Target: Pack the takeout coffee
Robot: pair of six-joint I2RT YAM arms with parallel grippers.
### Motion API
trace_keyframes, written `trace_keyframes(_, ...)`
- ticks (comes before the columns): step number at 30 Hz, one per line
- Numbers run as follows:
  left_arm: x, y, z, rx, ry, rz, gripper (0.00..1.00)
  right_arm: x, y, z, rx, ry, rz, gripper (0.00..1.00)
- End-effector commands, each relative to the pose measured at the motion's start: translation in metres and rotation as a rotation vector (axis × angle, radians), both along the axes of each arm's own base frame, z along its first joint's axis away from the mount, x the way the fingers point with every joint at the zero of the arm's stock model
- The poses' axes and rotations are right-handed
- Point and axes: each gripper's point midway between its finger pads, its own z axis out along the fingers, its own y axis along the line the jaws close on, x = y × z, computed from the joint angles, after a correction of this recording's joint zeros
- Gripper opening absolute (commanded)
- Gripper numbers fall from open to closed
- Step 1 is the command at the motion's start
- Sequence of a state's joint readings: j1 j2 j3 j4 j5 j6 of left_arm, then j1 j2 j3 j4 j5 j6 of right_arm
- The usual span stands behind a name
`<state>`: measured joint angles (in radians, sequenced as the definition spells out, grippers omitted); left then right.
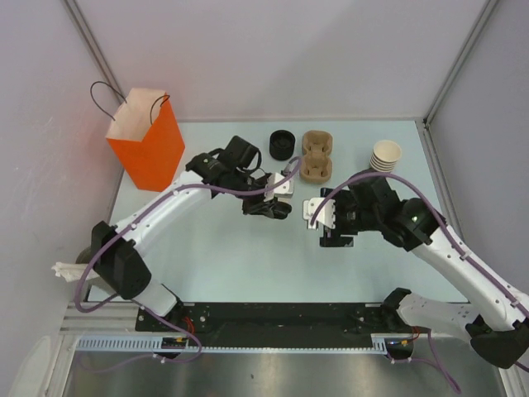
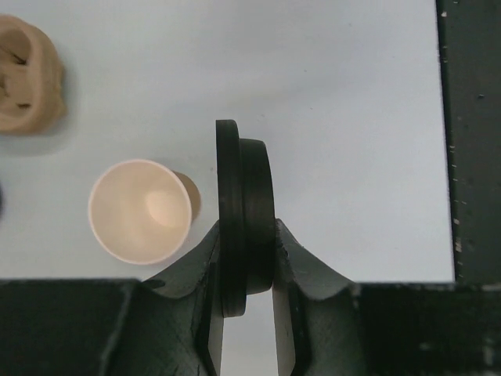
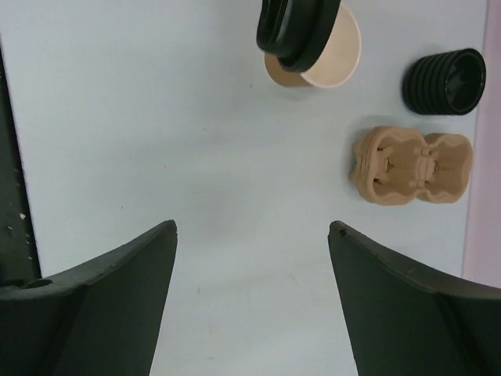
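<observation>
From the top external view, the left gripper (image 1: 273, 207) hangs over the middle of the pale table (image 1: 231, 256) with a dark shape in its jaws. The cup cannot be made out there. The right gripper (image 1: 318, 217) sits just beside it. Along the far edge stand an orange paper bag (image 1: 145, 141), a stack of black lids (image 1: 282, 143), a brown cup carrier (image 1: 316, 155) and a stack of tan cups (image 1: 386, 155). In the left wrist view, the left gripper (image 2: 246, 235) is clamped on a round black lid (image 2: 246, 196), held on edge, upright between the two fingers. The kraft-tan cup (image 2: 141, 210) stands open-mouthed on the table (image 2: 352, 94) just to the side of the lid, pale inside and uncovered. A corner of the carrier (image 2: 27, 74) shows beyond it. In the right wrist view, the right gripper (image 3: 252, 229) is spread wide with nothing between its fingers. Ahead, the lid (image 3: 291, 35) overlaps the cup (image 3: 333, 51). The lid stack (image 3: 444, 81) and carrier (image 3: 412, 166) lie off to one side, apart from the cup.
</observation>
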<state>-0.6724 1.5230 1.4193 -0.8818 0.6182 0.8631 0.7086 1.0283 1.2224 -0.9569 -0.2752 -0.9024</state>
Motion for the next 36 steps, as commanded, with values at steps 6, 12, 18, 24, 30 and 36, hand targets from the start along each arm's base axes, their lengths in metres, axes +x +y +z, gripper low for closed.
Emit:
trace_keyframes(6, -0.024, 0.002, 0.005, 0.087, 0.32, -0.01, 0.16, 0.021, 0.013, -0.003, -0.087, -0.23, 0.01, 0.82)
trace_keyframes(12, -0.025, -0.002, 0.001, 0.123, 0.462, 0.01, 0.15, 0.019, 0.036, -0.009, -0.145, -0.288, 0.066, 0.79)
trace_keyframes(18, -0.024, -0.005, -0.005, 0.162, 0.607, 0.04, 0.17, -0.004, 0.067, -0.022, -0.144, -0.275, 0.18, 0.75)
trace_keyframes(24, -0.021, -0.012, -0.006, 0.145, 0.649, 0.049, 0.17, -0.028, 0.084, -0.042, -0.141, -0.243, 0.271, 0.71)
trace_keyframes(30, -0.02, -0.014, -0.004, 0.138, 0.663, 0.056, 0.17, -0.04, 0.085, -0.063, -0.156, -0.218, 0.312, 0.69)
trace_keyframes(36, -0.021, -0.016, -0.003, 0.135, 0.672, 0.054, 0.17, -0.032, 0.087, -0.082, -0.186, -0.283, 0.302, 0.66)
